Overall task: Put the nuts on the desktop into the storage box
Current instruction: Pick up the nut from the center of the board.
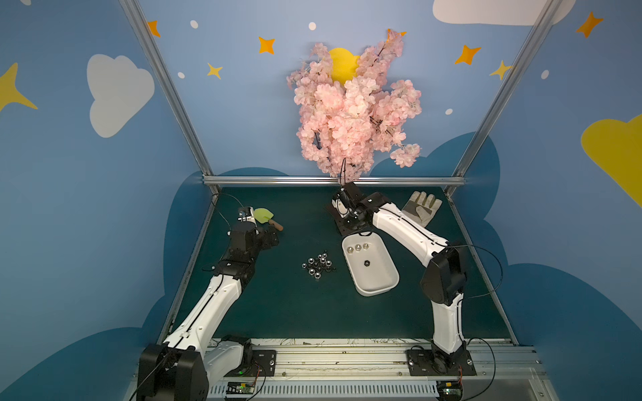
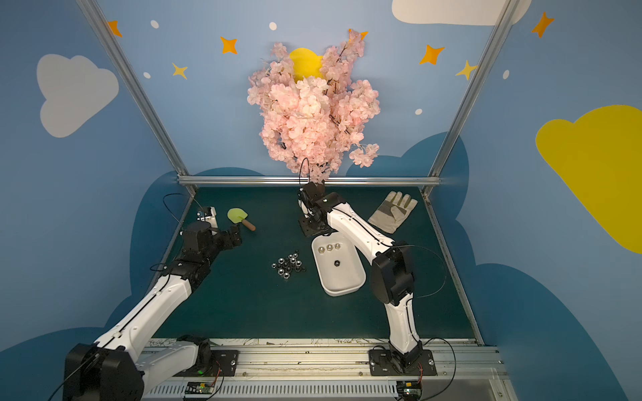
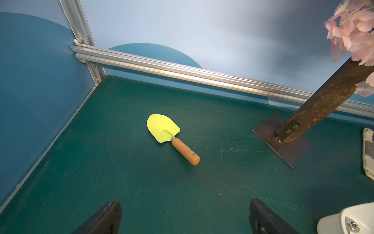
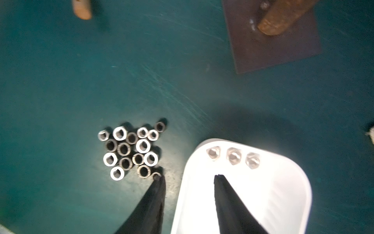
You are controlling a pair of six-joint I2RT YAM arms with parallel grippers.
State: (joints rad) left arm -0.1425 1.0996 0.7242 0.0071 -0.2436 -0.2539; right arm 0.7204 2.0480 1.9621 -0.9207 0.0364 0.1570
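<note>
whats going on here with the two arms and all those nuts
A two-armed robot is moving nuts off the desktop into the white storage box. Four already lie in the box; the rest sit in a tight cluster beside it. The right gripper hangs open and empty over the box's rim next to the cluster. The left gripper is open and empty too, near a yellow trowel.

You have a small trowel (image 3: 172,137) lying flat toward the far left corner, its yellow-green blade (image 3: 162,127) nearer the back wall and its wooden handle (image 3: 185,151) angled toward the middle. Behind centre stands an artificial pink blossom tree (image 1: 351,107) on a round brown trunk (image 3: 321,101) bolted to a dark base plate (image 3: 291,154). A beige work glove (image 1: 422,206) lies flat in the far right corner, fingers toward the back. The blue walls carry painted clouds (image 1: 116,93) and orange stars (image 1: 266,45).
</note>
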